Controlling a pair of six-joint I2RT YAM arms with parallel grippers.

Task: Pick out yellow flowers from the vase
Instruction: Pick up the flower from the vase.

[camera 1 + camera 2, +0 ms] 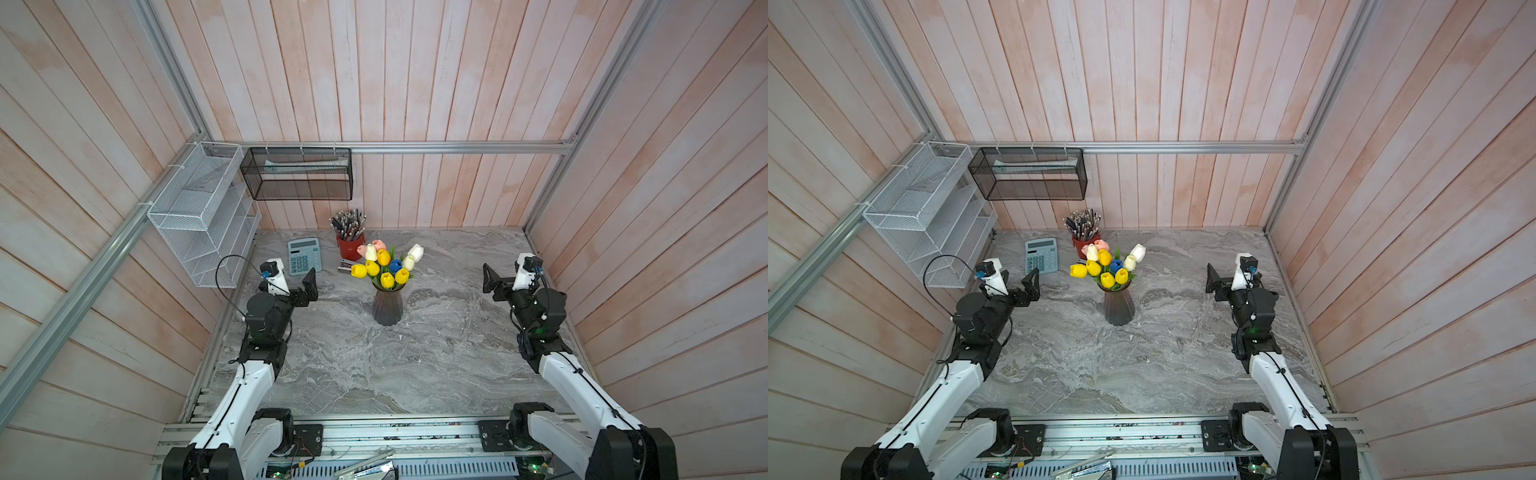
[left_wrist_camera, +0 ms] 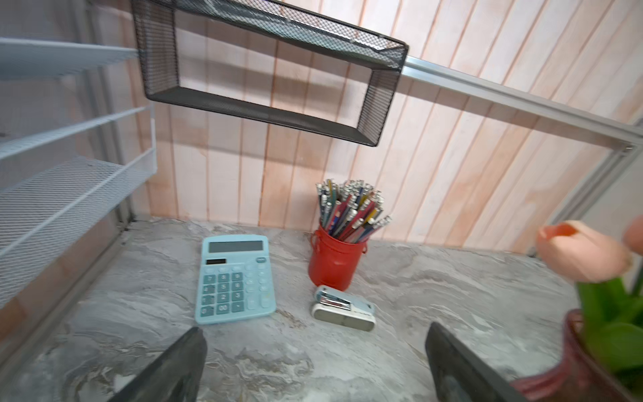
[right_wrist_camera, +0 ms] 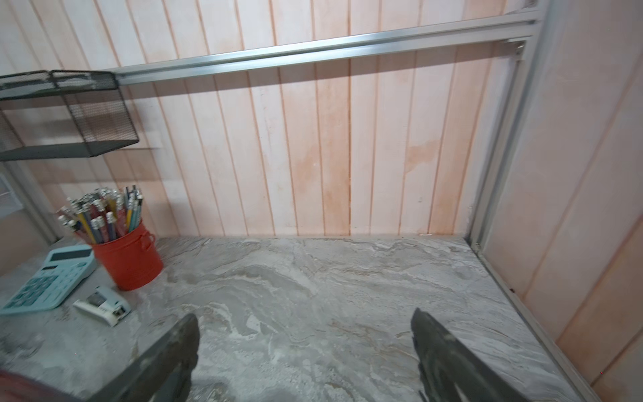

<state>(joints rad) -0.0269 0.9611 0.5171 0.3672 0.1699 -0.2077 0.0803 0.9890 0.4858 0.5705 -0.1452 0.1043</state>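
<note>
Hovering before the first pick, left gripper (image 1: 309,283) and right gripper (image 1: 490,279) spread wide and empty either side of the vase (image 1: 387,309) at mid desk (image 1: 436,353), all five yellow flowers (image 1: 372,268) inside, and next, likely, pinching one yellow stem clear of its white, pink and blue neighbours.

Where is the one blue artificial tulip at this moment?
In a top view, the blue tulip stands mid-bouquet in the dark grey ribbed vase, with yellow tulips crowding its near and left sides and white tulips on its right.
</note>
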